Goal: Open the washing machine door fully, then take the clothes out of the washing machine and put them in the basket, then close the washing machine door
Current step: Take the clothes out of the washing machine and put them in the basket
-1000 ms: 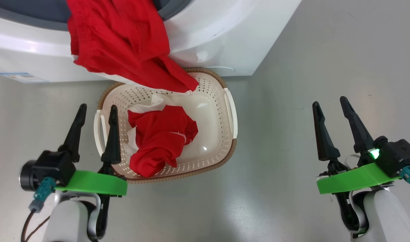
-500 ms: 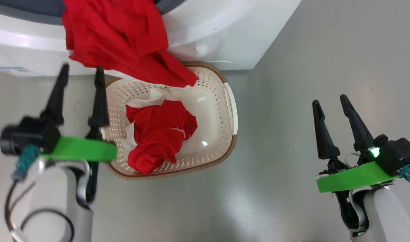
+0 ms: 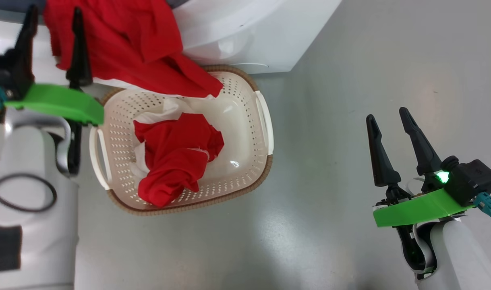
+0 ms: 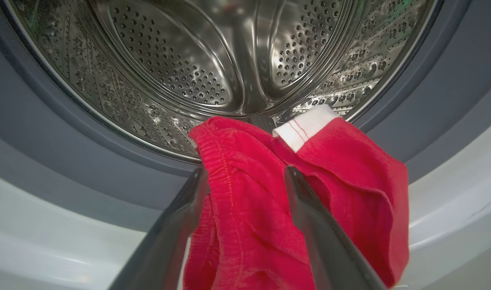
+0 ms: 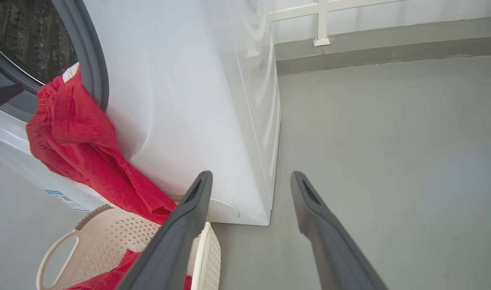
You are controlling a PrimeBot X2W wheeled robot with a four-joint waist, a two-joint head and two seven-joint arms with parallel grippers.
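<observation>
Left wrist view first, the operator says. What is your left gripper (image 4: 246,171) doing?

Me: It is spread wide and holds nothing. A red garment (image 4: 350,201) with a white trim tab (image 4: 305,125) is draped over the grey gasket (image 4: 68,133) at the mouth of the washing machine (image 3: 245,36). A fold of it lies between my two fingers (image 4: 326,241). I cannot tell whether either finger touches the cloth. Behind it the steel drum (image 4: 213,60) looks bare.

Operator: And the other arm?

Me: My right gripper (image 3: 386,114) is also wide and empty. It is over the floor (image 3: 330,221), well apart from the basket (image 3: 213,189).

Operator: How far along are you?

Me: Partway, I judge. The mouth is unobstructed, so the opening step looks done, though I can't say how fully. In the head view one red-and-white piece (image 3: 172,157) lies bundled in the basket, which stands on the floor just in front of the machine. The draped garment hangs from the opening down the white front, and its lower end reaches over the basket's far rim. What's left is to close on that garment, lift it free of the gasket and drop it in the basket. After that I shut the washing machine door.
</observation>
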